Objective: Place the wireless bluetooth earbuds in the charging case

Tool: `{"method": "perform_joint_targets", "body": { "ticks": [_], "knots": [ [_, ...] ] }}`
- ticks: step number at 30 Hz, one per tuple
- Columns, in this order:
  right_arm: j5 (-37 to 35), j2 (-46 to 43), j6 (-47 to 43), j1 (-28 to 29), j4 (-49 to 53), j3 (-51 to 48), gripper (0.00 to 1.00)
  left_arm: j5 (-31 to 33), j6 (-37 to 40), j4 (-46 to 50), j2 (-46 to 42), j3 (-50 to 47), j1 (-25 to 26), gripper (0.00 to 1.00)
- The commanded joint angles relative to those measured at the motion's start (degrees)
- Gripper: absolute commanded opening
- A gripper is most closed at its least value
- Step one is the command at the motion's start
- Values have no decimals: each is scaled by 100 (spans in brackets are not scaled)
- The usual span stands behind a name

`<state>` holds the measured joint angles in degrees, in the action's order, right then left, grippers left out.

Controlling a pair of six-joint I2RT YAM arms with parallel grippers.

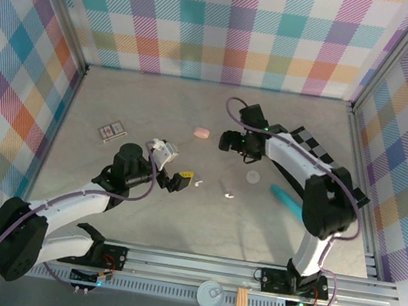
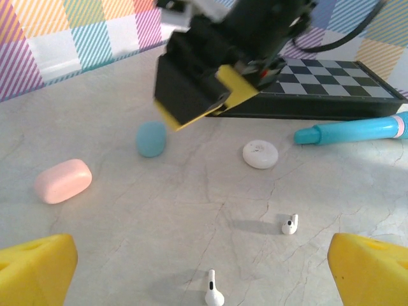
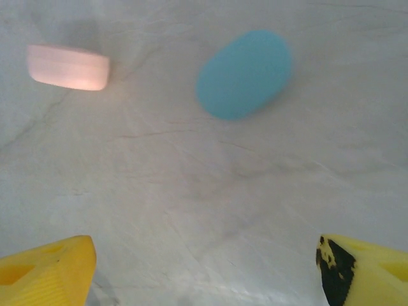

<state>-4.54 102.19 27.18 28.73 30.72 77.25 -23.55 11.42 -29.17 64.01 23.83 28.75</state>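
Two white earbuds (image 2: 213, 291) (image 2: 290, 224) lie loose on the table just ahead of my left gripper (image 2: 204, 273), which is open and holds nothing. From above, the earbuds (image 1: 197, 184) (image 1: 228, 196) sit to the right of the left gripper (image 1: 182, 180). A teal charging case (image 3: 243, 73) and a pink charging case (image 3: 67, 67) lie shut on the table beyond my right gripper (image 3: 204, 271), which is open and empty. The right gripper (image 1: 227, 140) hovers just right of the pink case (image 1: 202, 132). A round white case (image 2: 260, 154) lies shut nearer the front.
A long teal tube (image 1: 287, 200) lies at the right, near the right arm. A folded checkerboard (image 1: 310, 144) sits behind that arm. A small card box (image 1: 112, 131) lies at the left. Plaid walls enclose the table on three sides.
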Motion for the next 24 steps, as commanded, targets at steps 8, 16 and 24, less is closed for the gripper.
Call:
{"method": "perform_joint_targets", "body": {
  "ticks": [8,16,24],
  "knots": [
    [-281,-288,-18,-540,862,-631,88,-330,-48,-476,449,400,109,100],
    [167,466,-529,-526,1223,-234,81,-383,-53,-478,589,505,148,100],
    [654,740,-882,-413,987,-64,77,-390,-26,-383,589,561,157,100]
  ]
}}
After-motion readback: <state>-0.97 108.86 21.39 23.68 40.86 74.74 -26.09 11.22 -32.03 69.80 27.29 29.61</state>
